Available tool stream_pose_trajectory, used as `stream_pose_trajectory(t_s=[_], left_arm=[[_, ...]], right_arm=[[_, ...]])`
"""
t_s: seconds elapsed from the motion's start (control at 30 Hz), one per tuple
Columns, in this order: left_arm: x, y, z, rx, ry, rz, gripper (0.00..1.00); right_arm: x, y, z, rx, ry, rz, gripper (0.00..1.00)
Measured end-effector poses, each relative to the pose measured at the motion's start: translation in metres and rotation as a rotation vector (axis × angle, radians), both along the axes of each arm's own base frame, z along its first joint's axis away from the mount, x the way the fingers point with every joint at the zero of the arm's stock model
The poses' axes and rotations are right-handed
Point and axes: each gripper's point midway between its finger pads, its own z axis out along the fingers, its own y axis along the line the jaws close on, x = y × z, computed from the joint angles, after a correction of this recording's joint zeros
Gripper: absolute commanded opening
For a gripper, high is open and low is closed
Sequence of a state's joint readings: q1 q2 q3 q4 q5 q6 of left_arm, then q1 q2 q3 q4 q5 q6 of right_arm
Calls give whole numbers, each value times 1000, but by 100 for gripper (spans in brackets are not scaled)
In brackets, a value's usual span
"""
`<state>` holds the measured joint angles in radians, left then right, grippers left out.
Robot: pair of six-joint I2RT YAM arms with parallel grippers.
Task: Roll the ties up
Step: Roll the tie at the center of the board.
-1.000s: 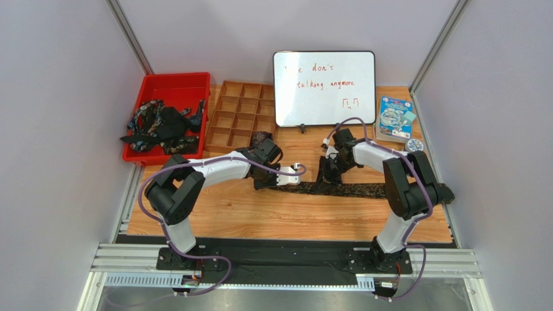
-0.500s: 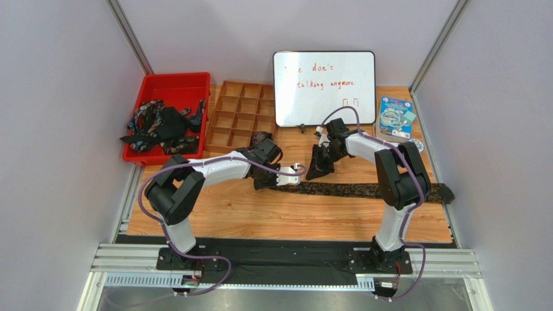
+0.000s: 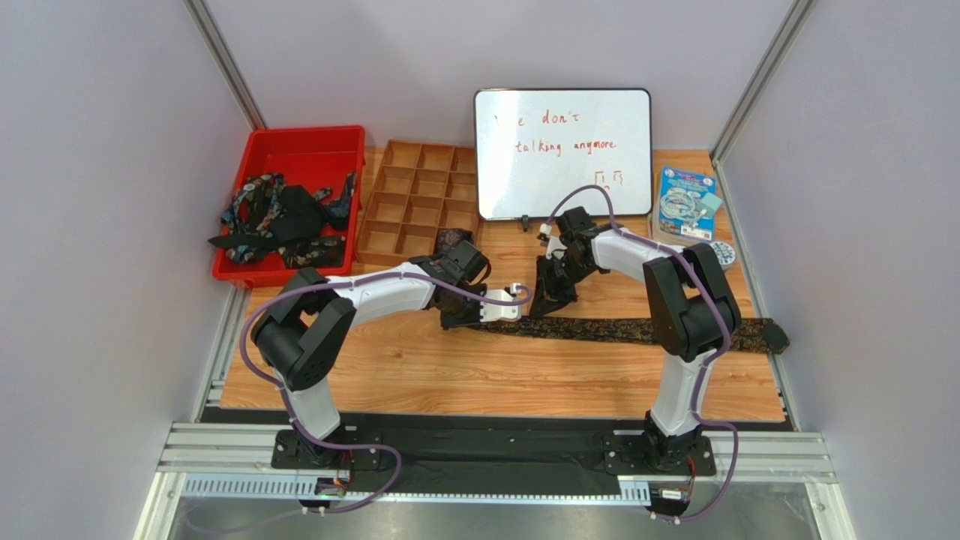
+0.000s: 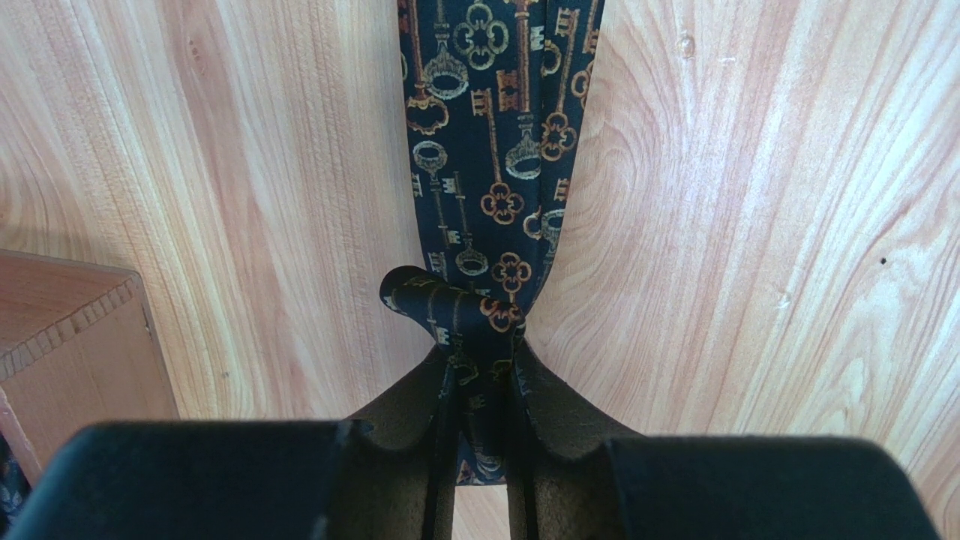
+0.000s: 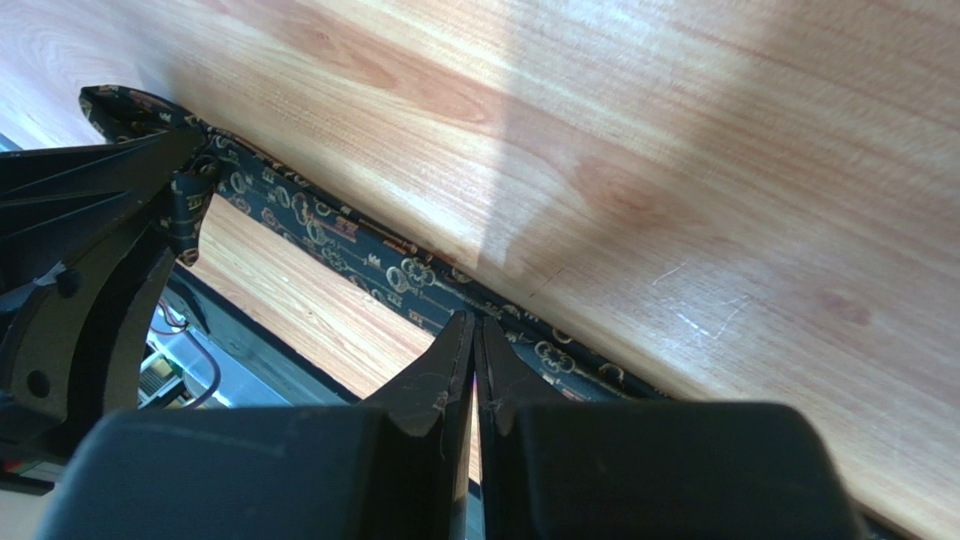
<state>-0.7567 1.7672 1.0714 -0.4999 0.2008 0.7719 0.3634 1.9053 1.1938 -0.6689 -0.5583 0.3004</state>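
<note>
My left gripper [image 4: 478, 366] pinches the curled left end of the tie [image 3: 631, 330], which stretches rightward across the middle of the table [image 3: 451, 383]. My right gripper [image 5: 474, 338], clenched empty, hovers just beyond it. Rolling is only starting; next, I judge, the pinched end must turn over along the strip.

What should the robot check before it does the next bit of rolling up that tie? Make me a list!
1. Left gripper pinches the end of the tie: ok.
2. Tie lies straight on the table: ok.
3. Right gripper open, ready to help: not ok, shut and empty.
4. Roll begun: not ok, only a small curl at the pinched end.
5. Wooden tray has free compartments: ok.
</note>
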Motion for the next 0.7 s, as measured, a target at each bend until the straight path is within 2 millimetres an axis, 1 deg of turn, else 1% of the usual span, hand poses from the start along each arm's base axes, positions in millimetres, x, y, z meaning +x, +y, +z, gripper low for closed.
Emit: stream_pose_trajectory(t_s=[0.2, 0.4, 0.53, 0.6, 0.7], left_arm=[[0, 0, 0, 0, 0, 1, 23], [0, 0, 0, 0, 0, 1, 23], [0, 0, 0, 0, 0, 1, 23], [0, 0, 0, 0, 1, 1, 23], [0, 0, 0, 0, 1, 1, 23]], right_arm=[[7, 2, 1, 2, -15, 6, 6], [23, 5, 12, 14, -77, 18, 7], [31, 1, 14, -6, -130, 74, 10], [30, -3, 11, -23, -156, 128, 12], [22, -11, 5, -52, -171, 220, 16]])
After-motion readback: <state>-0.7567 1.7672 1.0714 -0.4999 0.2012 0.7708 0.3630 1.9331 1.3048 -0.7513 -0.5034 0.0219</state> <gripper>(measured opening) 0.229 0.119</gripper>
